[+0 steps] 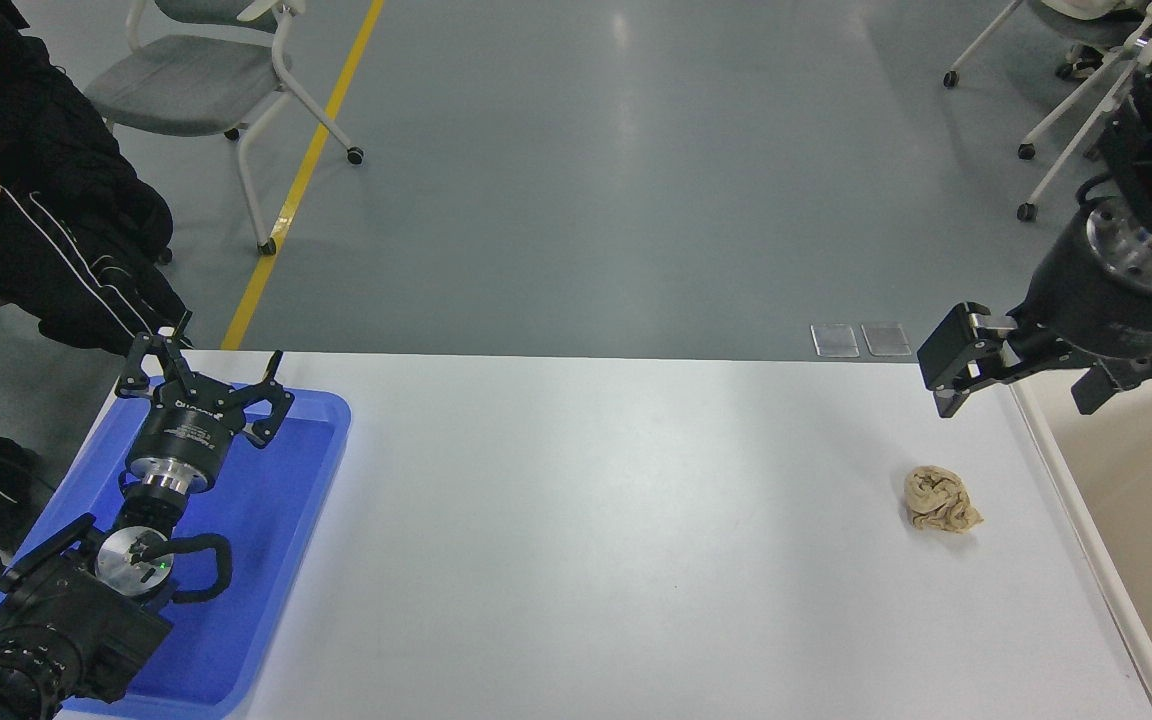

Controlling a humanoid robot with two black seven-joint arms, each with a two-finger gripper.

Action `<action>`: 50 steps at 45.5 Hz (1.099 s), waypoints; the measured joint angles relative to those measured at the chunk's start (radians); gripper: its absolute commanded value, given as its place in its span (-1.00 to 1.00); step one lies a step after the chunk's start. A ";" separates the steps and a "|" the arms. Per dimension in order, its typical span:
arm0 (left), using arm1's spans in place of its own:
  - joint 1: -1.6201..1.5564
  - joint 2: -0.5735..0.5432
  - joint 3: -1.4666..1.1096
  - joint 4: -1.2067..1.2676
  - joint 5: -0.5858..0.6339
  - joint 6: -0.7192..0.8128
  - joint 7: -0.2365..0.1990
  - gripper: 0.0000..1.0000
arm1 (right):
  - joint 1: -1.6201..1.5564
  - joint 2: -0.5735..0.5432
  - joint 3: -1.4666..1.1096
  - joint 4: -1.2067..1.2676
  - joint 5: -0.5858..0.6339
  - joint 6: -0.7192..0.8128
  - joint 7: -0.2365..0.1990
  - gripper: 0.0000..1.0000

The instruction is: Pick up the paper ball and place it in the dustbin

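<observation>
Paper ball (941, 500) loose on table (586, 520), at seven o'clock from right gripper (946, 375), fingers spread, empty. Dustbin (1056, 470) at three o'clock. Left gripper (204, 375) splayed over blue tray (306, 470).

No legible text anywhere; tiny print on left hand (206, 385) unreadable.

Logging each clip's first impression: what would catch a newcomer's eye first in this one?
Probably the paper ball, lying alone on the white table toward its right side. Just above it the right gripper hangs in the air beside the cream dustbin at the table's right end, holding nothing. At the lower left, the left gripper is parked, fingers spread, over a blue tray.
</observation>
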 measured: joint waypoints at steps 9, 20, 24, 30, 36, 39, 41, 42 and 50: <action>-0.001 -0.002 0.000 0.000 0.000 0.000 0.000 1.00 | 0.000 0.001 0.002 0.000 0.000 0.000 0.000 1.00; -0.002 -0.003 0.000 0.000 0.000 0.000 -0.003 1.00 | -0.012 0.000 0.002 -0.001 0.000 -0.006 0.000 1.00; -0.003 -0.003 0.000 0.000 0.000 0.000 -0.003 1.00 | -0.024 0.003 0.002 -0.006 -0.001 -0.015 0.000 1.00; -0.003 -0.003 0.000 0.000 0.000 0.000 -0.003 1.00 | -0.044 0.014 0.008 -0.013 -0.001 -0.037 0.002 1.00; -0.003 -0.003 0.000 0.000 0.000 0.000 -0.003 1.00 | -0.066 0.021 0.016 -0.017 -0.002 -0.066 0.004 1.00; -0.003 -0.003 0.000 0.000 0.000 0.000 -0.004 1.00 | -0.075 0.022 0.022 -0.019 -0.008 -0.077 0.005 1.00; -0.003 -0.003 0.000 0.000 0.000 0.000 -0.004 1.00 | -0.080 0.023 0.026 -0.020 -0.011 -0.085 0.005 1.00; -0.003 -0.003 0.000 0.000 0.000 0.000 -0.004 1.00 | -0.082 0.024 0.027 -0.021 -0.012 -0.087 0.006 1.00; -0.002 -0.003 0.000 0.000 0.000 0.000 -0.004 1.00 | -0.101 0.028 0.039 -0.035 -0.022 -0.117 0.008 1.00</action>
